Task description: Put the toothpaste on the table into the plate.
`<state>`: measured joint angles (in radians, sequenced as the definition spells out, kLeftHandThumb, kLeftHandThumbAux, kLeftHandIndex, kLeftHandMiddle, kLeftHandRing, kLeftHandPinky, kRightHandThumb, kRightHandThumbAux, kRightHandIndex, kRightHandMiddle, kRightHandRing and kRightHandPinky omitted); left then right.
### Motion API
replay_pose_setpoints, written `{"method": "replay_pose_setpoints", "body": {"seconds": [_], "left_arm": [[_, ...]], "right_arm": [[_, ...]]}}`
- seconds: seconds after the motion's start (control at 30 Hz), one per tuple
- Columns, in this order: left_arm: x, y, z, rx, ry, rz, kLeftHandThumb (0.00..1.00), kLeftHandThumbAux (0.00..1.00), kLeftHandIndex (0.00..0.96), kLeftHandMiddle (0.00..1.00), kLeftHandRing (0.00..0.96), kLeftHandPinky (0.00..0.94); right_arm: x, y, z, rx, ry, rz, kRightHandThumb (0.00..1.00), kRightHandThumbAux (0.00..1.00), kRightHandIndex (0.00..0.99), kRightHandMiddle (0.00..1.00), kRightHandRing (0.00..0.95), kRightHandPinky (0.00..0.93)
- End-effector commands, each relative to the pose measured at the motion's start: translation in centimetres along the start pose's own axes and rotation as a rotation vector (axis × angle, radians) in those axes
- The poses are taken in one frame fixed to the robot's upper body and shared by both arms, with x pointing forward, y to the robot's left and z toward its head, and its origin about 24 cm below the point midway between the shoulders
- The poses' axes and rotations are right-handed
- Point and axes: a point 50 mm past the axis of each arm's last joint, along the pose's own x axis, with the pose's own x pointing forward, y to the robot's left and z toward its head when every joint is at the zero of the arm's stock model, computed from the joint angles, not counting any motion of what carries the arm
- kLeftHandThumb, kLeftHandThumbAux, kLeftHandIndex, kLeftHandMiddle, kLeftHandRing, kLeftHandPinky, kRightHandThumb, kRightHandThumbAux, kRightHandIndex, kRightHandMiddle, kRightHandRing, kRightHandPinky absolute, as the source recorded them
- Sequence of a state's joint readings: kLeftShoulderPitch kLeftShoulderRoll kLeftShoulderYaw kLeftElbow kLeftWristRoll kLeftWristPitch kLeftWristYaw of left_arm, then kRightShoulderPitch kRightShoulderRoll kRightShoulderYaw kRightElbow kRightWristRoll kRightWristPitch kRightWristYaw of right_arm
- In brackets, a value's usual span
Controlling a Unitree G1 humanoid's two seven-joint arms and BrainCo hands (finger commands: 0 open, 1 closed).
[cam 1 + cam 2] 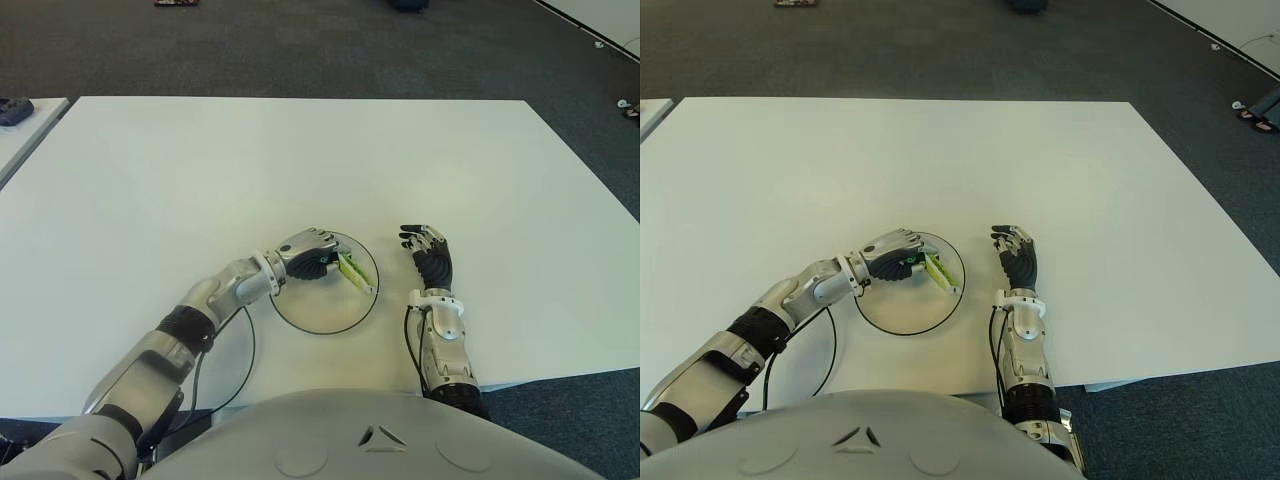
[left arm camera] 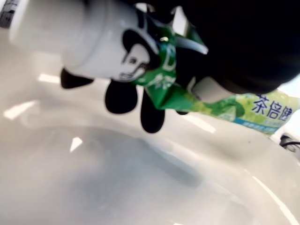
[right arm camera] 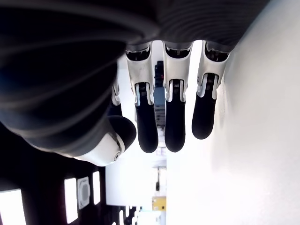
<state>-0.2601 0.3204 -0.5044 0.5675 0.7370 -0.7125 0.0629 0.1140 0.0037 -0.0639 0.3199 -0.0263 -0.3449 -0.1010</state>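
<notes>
The left hand (image 1: 312, 253) is hovering over the left part of the plate (image 1: 300, 318), its fingers curled around the green toothpaste (image 1: 351, 271), which is sticking out to the right and hanging above the plate's right side. In the left wrist view the tube (image 2: 220, 105) is being pinched near its crumpled end, with the plate's white surface just beneath it. The right hand (image 1: 428, 252) is showing just right of the plate on the worktop (image 1: 300, 160), its fingers (image 3: 174, 115) loosely extended and holding nothing.

The main risk is in the release. The tube's free end is reaching close to the plate's right rim, so if the fingers are opening while the hand is this far right, the tube is likely to land across the rim and tip or slide out onto the worktop. Because the grip is sitting on one end, the tube could also swing as it is dropping. A low descent might bring the knuckles against the plate and nudge it toward the right hand.
</notes>
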Motion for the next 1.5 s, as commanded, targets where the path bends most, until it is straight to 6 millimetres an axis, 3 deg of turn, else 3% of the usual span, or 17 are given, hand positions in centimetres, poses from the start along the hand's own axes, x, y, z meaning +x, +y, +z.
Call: {"method": "replay_pose_setpoints", "body": {"seconds": [0.03, 0.77, 0.83, 0.93, 1.0, 1.1, 1.3, 1.33, 1.4, 1.5], "left_arm": [[-0.7, -2.0, -0.7, 0.015, 0.060, -0.066, 0.835, 0.718, 0.797, 0.852, 0.850, 0.831], [-1.1, -2.9, -0.9, 0.090, 0.035, -0.053, 0.835, 0.709, 0.804, 0.862, 0.859, 0.847], [-1.2, -2.9, -0.8, 0.101, 0.025, -0.040, 0.777, 0.696, 0.797, 0.859, 0.856, 0.841], [-1.3, -2.9, -0.7, 0.124, 0.003, -0.007, 0.555, 0.654, 0.761, 0.852, 0.848, 0.827], [-1.4, -2.8, -0.7, 0.123, -0.003, 0.019, 0.491, 0.642, 0.749, 0.850, 0.844, 0.821], [-1.5, -2.5, -0.6, 0.110, -0.013, 0.058, 0.395, 0.612, 0.710, 0.836, 0.817, 0.780], [-1.6, -1.4, 0.0, 0.072, -0.049, 0.132, 0.375, 0.548, 0.573, 0.719, 0.687, 0.651], [-1.6, -1.4, -0.1, 0.077, -0.049, 0.147, 0.376, 0.539, 0.549, 0.689, 0.659, 0.621], [-1.6, -1.2, -0.1, 0.098, -0.052, 0.170, 0.371, 0.510, 0.453, 0.517, 0.498, 0.472], [-1.7, -0.5, -0.1, 0.147, -0.066, 0.204, 0.362, 0.470, 0.375, 0.398, 0.373, 0.344]], "right_arm": [[-0.4, -0.1, -0.7, 0.003, 0.046, -0.006, 0.697, 0.739, 0.413, 0.387, 0.364, 0.373], [-0.5, -0.3, -0.8, 0.015, 0.038, -0.004, 0.695, 0.738, 0.416, 0.398, 0.366, 0.369], [-0.5, -0.3, -0.8, 0.017, 0.038, -0.004, 0.695, 0.738, 0.416, 0.398, 0.365, 0.369], [-0.5, -0.3, -0.8, 0.019, 0.037, -0.004, 0.695, 0.739, 0.416, 0.401, 0.367, 0.368], [-0.5, -0.3, -0.7, 0.020, 0.037, -0.003, 0.694, 0.739, 0.416, 0.402, 0.367, 0.368], [-0.5, -0.3, -0.7, 0.020, 0.037, -0.002, 0.694, 0.739, 0.416, 0.405, 0.367, 0.367], [-0.4, -0.3, -0.7, 0.015, 0.036, 0.001, 0.694, 0.739, 0.417, 0.407, 0.367, 0.369], [-0.3, -0.3, -0.7, 0.014, 0.037, 0.003, 0.693, 0.739, 0.417, 0.407, 0.367, 0.369], [-0.3, -0.3, -0.7, 0.013, 0.037, 0.006, 0.693, 0.739, 0.417, 0.409, 0.368, 0.364], [-0.2, -0.3, -0.7, 0.016, 0.039, 0.008, 0.694, 0.739, 0.417, 0.414, 0.364, 0.360]]}}
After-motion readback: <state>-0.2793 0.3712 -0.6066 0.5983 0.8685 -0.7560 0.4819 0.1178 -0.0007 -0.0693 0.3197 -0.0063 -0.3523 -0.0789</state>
